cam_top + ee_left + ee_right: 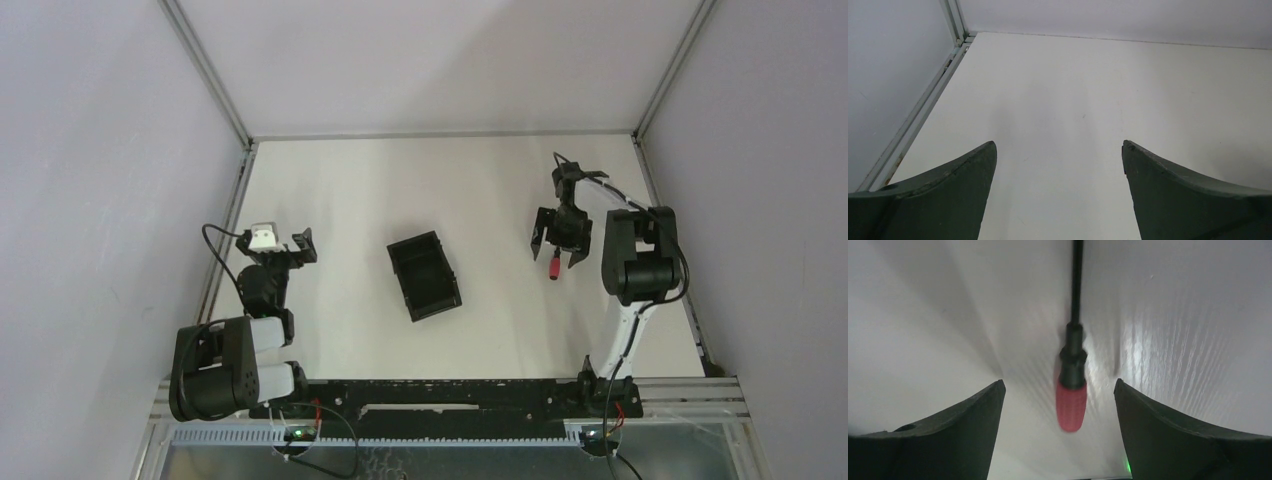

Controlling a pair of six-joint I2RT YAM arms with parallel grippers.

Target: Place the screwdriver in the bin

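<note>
Screwdriver (1071, 400), right gripper (1059, 382) spread around it

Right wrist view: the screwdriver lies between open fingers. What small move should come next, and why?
Probably close the right gripper on the screwdriver. Its red handle lies centred between the open jaws, touching neither jaw, so it is lined up but not yet held; the bin stands apart, toward the table's middle.

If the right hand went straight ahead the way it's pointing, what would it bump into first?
Probably the screwdriver: its red handle lies on the white table between the fingers of the open right hand. Depth is hard to judge.
</note>
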